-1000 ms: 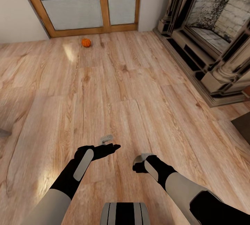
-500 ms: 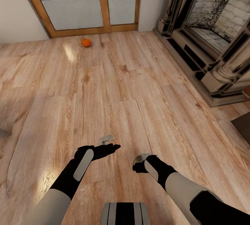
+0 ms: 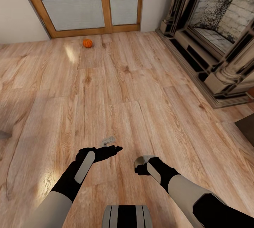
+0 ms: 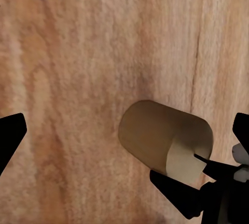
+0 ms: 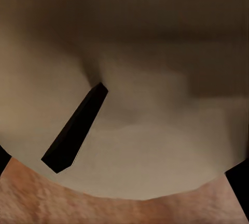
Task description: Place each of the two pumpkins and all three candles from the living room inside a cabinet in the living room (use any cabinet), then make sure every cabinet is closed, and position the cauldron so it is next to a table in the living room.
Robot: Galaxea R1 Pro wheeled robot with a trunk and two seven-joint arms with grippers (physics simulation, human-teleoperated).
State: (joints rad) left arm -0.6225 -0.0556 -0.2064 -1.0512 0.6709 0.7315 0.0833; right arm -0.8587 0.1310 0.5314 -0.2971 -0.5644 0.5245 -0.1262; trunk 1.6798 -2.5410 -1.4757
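One orange pumpkin [image 3: 87, 43] lies on the wooden floor far ahead, just in front of the glass door. My right gripper [image 3: 142, 164] is shut on a grey-brown candle [image 3: 142, 159], held low over the floor. The right wrist view shows that candle's pale top and dark wick [image 5: 75, 130] very close up. In the left wrist view the same candle [image 4: 161, 135] lies on its side, with the right gripper's black fingers [image 4: 192, 198] on it. My left gripper [image 3: 113, 144] hovers just left of it, open and holding nothing. The cabinet, cauldron and table are out of view.
A wood-framed glass door [image 3: 88, 6] fills the far wall. An ornate stone fireplace [image 3: 218, 44] with a raised hearth runs along the right. A dark edge [image 3: 247, 125] shows at the right border and a grey corner [image 3: 3, 134] at the left. Bare wooden floor [image 3: 116, 87] stretches ahead.
The candle in my right gripper has shifted very slightly. Everything else stands as before.
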